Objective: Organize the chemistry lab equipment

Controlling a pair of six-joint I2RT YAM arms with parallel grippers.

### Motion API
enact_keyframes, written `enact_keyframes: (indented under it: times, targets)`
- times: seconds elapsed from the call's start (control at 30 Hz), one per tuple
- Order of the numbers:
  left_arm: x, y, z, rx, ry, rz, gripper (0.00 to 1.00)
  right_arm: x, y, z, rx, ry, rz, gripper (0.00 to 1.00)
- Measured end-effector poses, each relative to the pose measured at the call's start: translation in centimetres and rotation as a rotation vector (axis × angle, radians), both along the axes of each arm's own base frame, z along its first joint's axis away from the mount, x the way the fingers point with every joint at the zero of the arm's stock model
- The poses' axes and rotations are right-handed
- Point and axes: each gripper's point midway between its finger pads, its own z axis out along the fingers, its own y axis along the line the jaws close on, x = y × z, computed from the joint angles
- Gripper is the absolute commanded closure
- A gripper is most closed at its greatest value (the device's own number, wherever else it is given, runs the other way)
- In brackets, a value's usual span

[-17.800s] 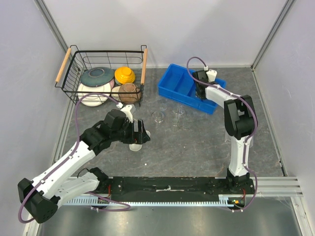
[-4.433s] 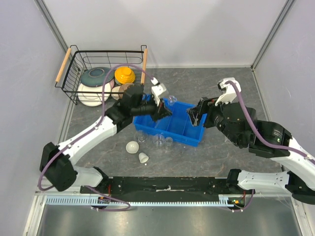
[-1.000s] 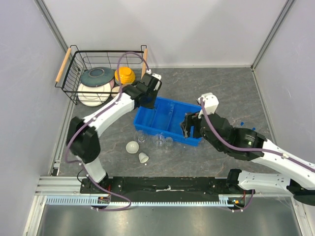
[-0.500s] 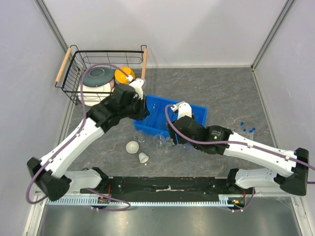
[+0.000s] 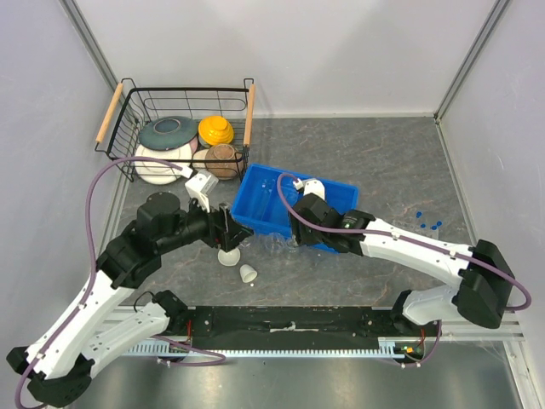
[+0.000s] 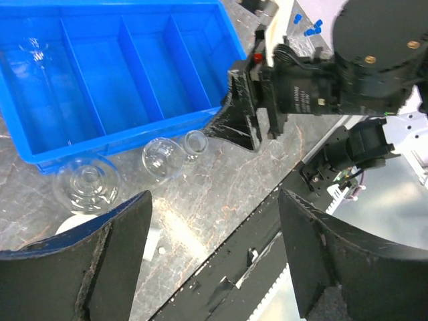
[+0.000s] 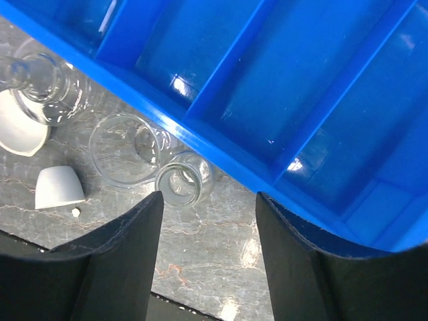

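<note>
Clear glassware lies on the table along the near side of a blue divided bin (image 5: pixel 281 209): a flask (image 7: pixel 50 80), a wide beaker (image 7: pixel 127 147) and a small beaker (image 7: pixel 182 180). A small white dish and a small white cup rest just in front. One clear piece (image 6: pixel 35 48) lies in the bin's end compartment. My left gripper (image 5: pixel 232 235) hovers open and empty over the dish and cup. In its wrist view the left gripper (image 6: pixel 214 221) has only table between its fingers. My right gripper (image 7: pixel 207 207) stands open, low beside the small beaker and the bin's front wall.
A wire basket (image 5: pixel 128 102) at the back left holds coloured bowls and plates. Several small blue caps (image 5: pixel 426 224) are scattered on the table to the right. The two grippers are close together in front of the bin.
My left gripper has risen and its jaws are open. The right gripper has moved to the bin's front wall with its jaws now partly open.
</note>
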Motion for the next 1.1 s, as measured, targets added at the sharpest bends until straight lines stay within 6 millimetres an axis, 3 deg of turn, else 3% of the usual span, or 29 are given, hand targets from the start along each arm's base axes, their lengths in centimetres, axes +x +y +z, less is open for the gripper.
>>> enact_keyframes:
  times: [0.43,0.47,0.53,1.1]
  targets:
    - [-2.6,0.7,-0.1,-0.050,-0.027,-0.062,0.15,0.4,1.7,-3.7,0.013,0.088,-0.040,0.48]
    - [-2.8,0.8,0.1,-0.055,-0.032,-0.064,0.08,0.4,1.8,-3.8,0.016,0.092,-0.045,0.48]
    - [-2.9,0.9,0.3,-0.061,-0.040,-0.066,0.00,0.5,1.9,-3.8,0.022,0.091,-0.048,0.50]
    - [-3.8,1.5,0.5,-0.072,-0.054,-0.066,0.00,0.0,1.0,-4.3,0.021,0.105,-0.071,0.57]
